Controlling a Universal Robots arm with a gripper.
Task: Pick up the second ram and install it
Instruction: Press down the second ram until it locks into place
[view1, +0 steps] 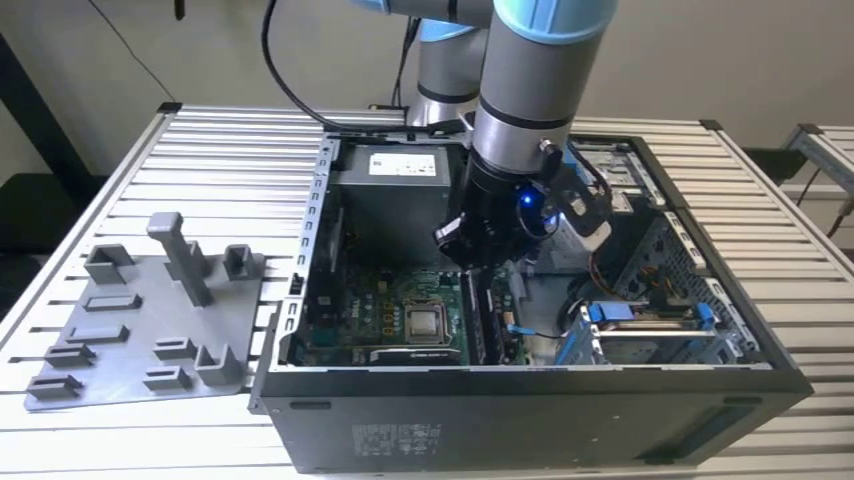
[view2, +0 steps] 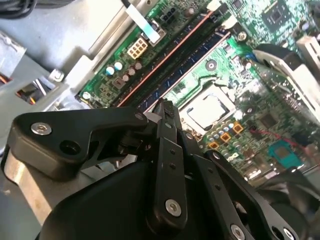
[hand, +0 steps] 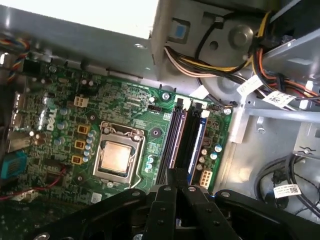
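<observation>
Closed fingers (hand: 176, 181) over motherboard (hand: 125, 107) memory slots (hand: 186, 137)

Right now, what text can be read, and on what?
No text to quote.
White sticker on grey power supply box: too small.
White tags on coloured cables: too small.
Pale print on black computer case front: too small.
White logo on green motherboard: a brand mark, unquoted.

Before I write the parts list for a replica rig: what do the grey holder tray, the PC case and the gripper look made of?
Tray: probably moulded or printed plastic, with a matte, even grey and chunky posts. Case: seemingly sheet metal, with thin folded edges, dark paint outside and bare grey inside. Gripper: black links joined by silver screws, matte to slightly glossy; metal or plastic, I cannot tell.
</observation>
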